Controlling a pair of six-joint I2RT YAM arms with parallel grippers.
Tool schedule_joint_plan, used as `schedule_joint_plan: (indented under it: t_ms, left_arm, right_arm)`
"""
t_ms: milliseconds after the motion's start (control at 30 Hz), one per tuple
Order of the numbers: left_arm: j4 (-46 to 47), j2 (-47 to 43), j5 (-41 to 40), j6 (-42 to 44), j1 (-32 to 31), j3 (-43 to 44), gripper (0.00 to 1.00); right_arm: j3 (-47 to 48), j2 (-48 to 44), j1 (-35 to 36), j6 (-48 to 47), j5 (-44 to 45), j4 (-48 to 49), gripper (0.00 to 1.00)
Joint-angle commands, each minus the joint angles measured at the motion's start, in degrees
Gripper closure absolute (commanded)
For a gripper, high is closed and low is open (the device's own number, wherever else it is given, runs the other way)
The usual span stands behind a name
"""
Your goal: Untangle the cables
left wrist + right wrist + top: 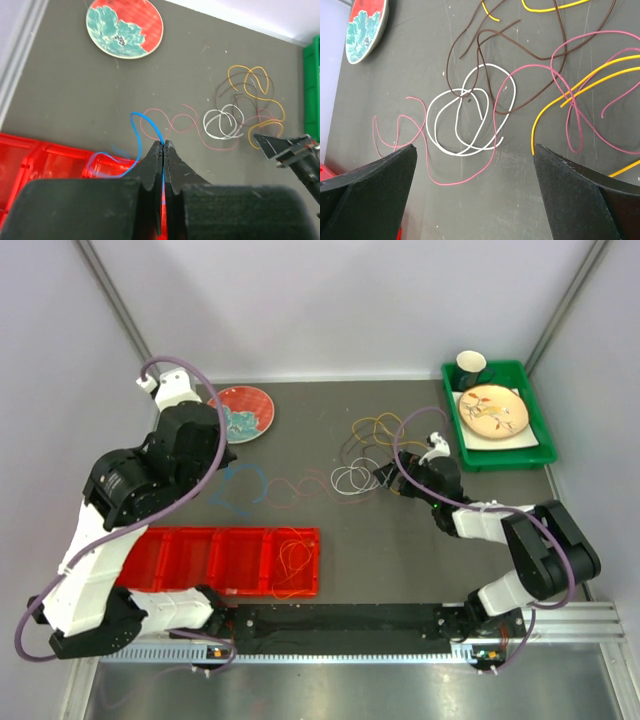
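My left gripper is shut on a thin blue cable and holds it above the table by the red tray; the blue cable also shows in the top view. The tangle lies mid-table: a white loop, a pink-red cable, yellow cables and a dark brown cable cross one another. My right gripper is open and empty, just above the table beside the white loop. An orange cable lies in the tray's right compartment.
A red compartment tray lies at the near left. A red plate with a teal flower sits at the back left. A green bin at the back right holds a patterned plate and a cup.
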Motion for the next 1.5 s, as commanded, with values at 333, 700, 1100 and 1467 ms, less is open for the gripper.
schedule_joint_plan:
  t_ms: [333,700,1100,1467]
  left_arm:
    - [-10.1,-10.5,8.5,-9.4,0.2,-9.9,1.0]
    - [-10.2,-14.6,13.3,-11.1,0.2,-11.4,1.0]
    - [-10.2,-23.5,19.2,-15.5,0.2,-19.5,1.0]
    - [-10.1,-27.6,26.2,-17.6,0.2,-22.0,1.0]
  right_arm:
    - [3.4,1.2,-0.4,-0.2,-0.7,0.5,0.01]
    - [3.6,1.6,-0.4,0.2,-0.7,-0.6,0.01]
    - [3.8,1.7,-0.4,0.9,-0.9,-1.5,0.01]
    - [4.8,2.2,0.9,0.7,0.1,-3.8,0.01]
